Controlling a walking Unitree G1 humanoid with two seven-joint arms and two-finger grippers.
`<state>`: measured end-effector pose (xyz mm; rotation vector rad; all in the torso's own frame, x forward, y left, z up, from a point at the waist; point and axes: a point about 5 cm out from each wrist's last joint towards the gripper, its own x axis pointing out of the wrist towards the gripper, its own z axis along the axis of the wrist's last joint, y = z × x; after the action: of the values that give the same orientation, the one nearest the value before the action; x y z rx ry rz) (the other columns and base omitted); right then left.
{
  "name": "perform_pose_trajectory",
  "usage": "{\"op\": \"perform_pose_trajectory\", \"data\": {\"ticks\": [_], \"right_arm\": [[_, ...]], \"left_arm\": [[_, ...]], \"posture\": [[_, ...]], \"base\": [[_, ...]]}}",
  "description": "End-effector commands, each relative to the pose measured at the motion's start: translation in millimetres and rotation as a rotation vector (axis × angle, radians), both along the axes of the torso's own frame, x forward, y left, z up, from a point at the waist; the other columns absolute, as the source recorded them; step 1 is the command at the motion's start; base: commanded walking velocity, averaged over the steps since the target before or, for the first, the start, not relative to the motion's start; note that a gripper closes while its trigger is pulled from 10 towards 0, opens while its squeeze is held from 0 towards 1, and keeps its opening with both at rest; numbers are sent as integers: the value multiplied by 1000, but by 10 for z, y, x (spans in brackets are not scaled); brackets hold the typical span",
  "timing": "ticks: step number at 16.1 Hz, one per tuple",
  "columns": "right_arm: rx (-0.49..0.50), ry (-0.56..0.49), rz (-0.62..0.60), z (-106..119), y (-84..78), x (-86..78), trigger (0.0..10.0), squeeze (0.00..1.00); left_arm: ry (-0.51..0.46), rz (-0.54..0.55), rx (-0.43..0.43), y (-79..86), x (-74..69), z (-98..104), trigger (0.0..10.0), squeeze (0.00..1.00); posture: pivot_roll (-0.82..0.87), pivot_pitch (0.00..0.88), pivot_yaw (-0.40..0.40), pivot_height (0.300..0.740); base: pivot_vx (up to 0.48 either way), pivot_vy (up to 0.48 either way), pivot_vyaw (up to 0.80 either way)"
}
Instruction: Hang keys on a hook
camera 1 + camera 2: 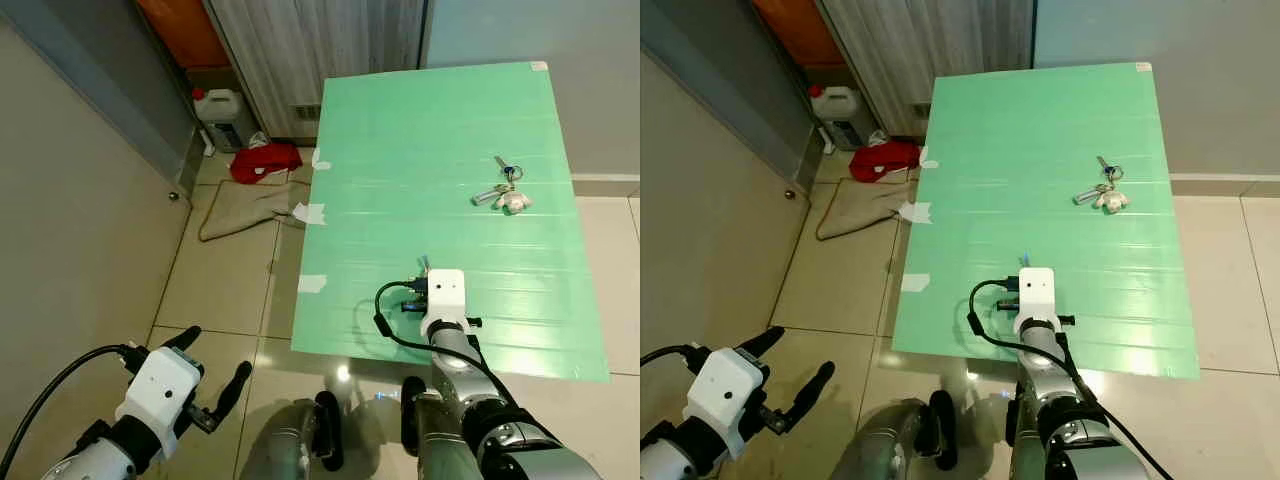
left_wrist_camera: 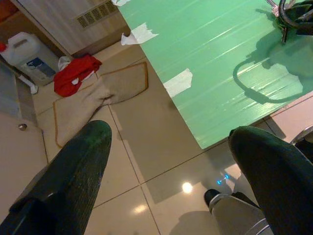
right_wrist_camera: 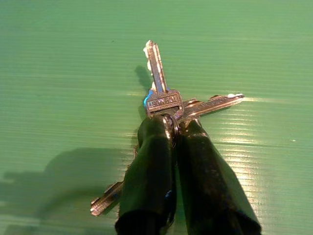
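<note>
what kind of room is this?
Probably a home utility or entry corner: glossy tiled floor, a plastic jug by a louvred door, a rag mat and red cloth beside the green board.

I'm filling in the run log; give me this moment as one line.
right gripper: shut on key bunch over green board | left gripper: open, idle above floor tiles | second key bunch: lying on board

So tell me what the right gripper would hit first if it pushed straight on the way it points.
The right gripper, shut on a bunch of keys, points steeply down at the green board. Pushed straight on, the keys would most likely press into the board first; they are already close to it.
</note>
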<state>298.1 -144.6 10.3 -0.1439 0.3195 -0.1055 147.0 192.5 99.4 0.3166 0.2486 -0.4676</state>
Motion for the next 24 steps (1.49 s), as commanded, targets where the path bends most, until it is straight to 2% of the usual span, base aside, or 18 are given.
{"op": "perform_pose_trajectory", "data": {"ticks": [1, 3, 6, 8, 11, 14, 15, 16, 17, 18, 19, 21, 22, 24], "right_arm": [[2, 22, 23, -64, 57, -69, 0, 0], [7, -33, 50, 38, 95, 0, 0, 0], [26, -150, 117, 307, 177, 160, 0, 0], [34, -290, 195, 681, 209, 329, 0, 0], [53, -432, 292, 1138, 186, 473, 0, 0], [-35, -573, 395, 1493, 86, 439, 0, 0], [-65, -605, 403, 1546, 36, 385, 0, 0], [-85, -605, 390, 1499, -33, 261, 0, 0], [-90, -599, 384, 1456, -52, 205, 0, 0], [-109, -564, 382, 1313, -83, 28, 0, 0], [-129, -533, 397, 1195, -87, -126, 0, 0], [-163, -484, 413, 982, -106, -429, 0, 0], [-153, -457, 392, 894, -134, -544, 0, 0], [-140, -415, 367, 783, -160, -724, 0, 0]], "left_arm": [[14, 16, 18, 39, -28, -23, 10000, 0], [5, 25, 16, 29, 8, -37, 10000, 0], [-28, 64, 42, 15, 141, -70, 10000, 0], [-66, 123, 94, 0, 347, -105, 10000, 0], [-118, 174, 19, -116, 685, -103, 10000, 0], [-208, 170, -63, -316, 955, 17, 10000, 0], [-239, 178, -90, -346, 1029, 76, 10000, 0], [-279, 203, -100, -326, 1081, 144, 10000, 0], [-287, 216, -103, -308, 1087, 161, 10000, 0], [-301, 261, -104, -259, 1067, 185, 10000, 0], [-308, 302, -103, -216, 1022, 190, 10000, 0], [-289, 400, -170, -151, 887, 158, 10000, 0], [-273, 444, -195, -140, 830, 116, 10000, 0], [-254, 466, -203, -145, 713, 42, 10000, 0]], "posture": [[149, 326, 191, 740], [129, 315, 180, 740], [102, 294, 166, 740], [56, 244, 141, 740], [-20, 154, 104, 740], [-68, 72, 83, 740], [-80, 56, 79, 740], [-94, 39, 78, 740], [-95, 37, 78, 740], [-92, 32, 80, 740], [-89, 30, 79, 740], [-83, 34, 72, 740], [-83, 38, 74, 740], [-92, 42, 74, 740]], "base": [[0, 0, 0], [0, 0, 0], [0, 0, 0], [0, 0, 0], [0, 0, 0], [0, 0, 0], [0, 0, 0], [0, 0, 0], [0, 0, 0], [0, 0, 0], [0, 0, 0], [0, 0, 0], [0, 0, 0], [0, 0, 0]]}}
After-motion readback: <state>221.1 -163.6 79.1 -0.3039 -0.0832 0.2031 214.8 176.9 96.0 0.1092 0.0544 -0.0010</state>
